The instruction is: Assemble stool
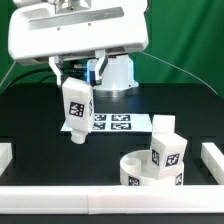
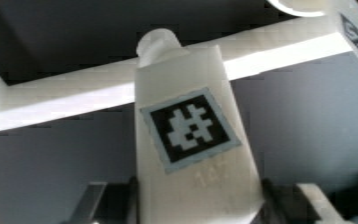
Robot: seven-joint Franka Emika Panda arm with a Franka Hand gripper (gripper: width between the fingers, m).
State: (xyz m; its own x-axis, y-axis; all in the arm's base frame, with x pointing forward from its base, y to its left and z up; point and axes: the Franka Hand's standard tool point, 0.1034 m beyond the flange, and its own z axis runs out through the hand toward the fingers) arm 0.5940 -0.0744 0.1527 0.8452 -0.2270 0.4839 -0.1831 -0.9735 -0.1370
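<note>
Above the black table [image 1: 40, 120], gripper [image 1: 73, 88] clamped on tagged leg [image 1: 76, 112] (tilted), seat [image 1: 140, 168] near front with legs [image 1: 166, 148] in.

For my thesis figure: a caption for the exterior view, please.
Gripper holds a tagged stool leg above the table while the round seat already carries two other legs.

Both pictures are small and soft, bright white plastic against a dark table [image 1: 30, 120]. The wrist view is blurrier, the held leg [image 2: 190, 130] hazy at its edges. White parts glare faintly, with weak shadows.
</note>
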